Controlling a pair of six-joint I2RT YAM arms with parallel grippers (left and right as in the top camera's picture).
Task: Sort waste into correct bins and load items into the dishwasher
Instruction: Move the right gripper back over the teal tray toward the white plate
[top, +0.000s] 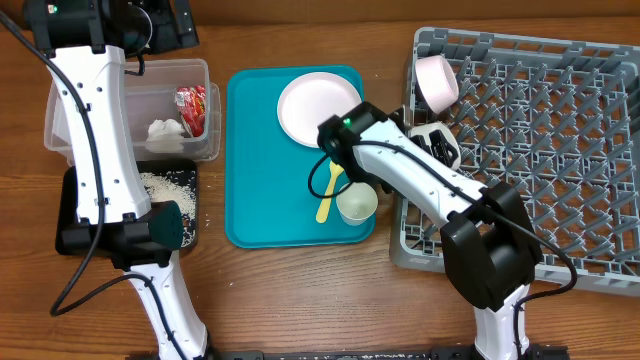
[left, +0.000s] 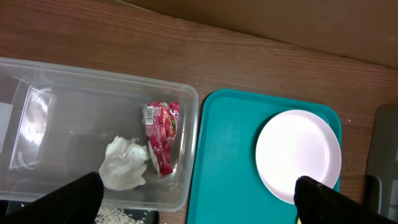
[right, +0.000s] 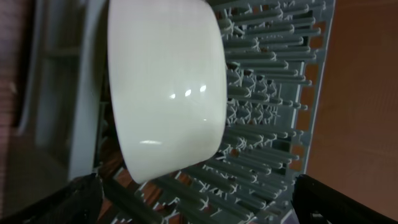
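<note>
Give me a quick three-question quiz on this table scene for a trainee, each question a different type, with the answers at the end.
1. True or false: the red wrapper lies inside the clear tub, next to the white napkin.
2. Where is the yellow spoon? A: on the teal tray. B: in the grey rack. C: in the clear tub.
3. In a few words: what is scattered in the black tray?

Key: 1 true. 2 A. 3 white rice grains.
</note>
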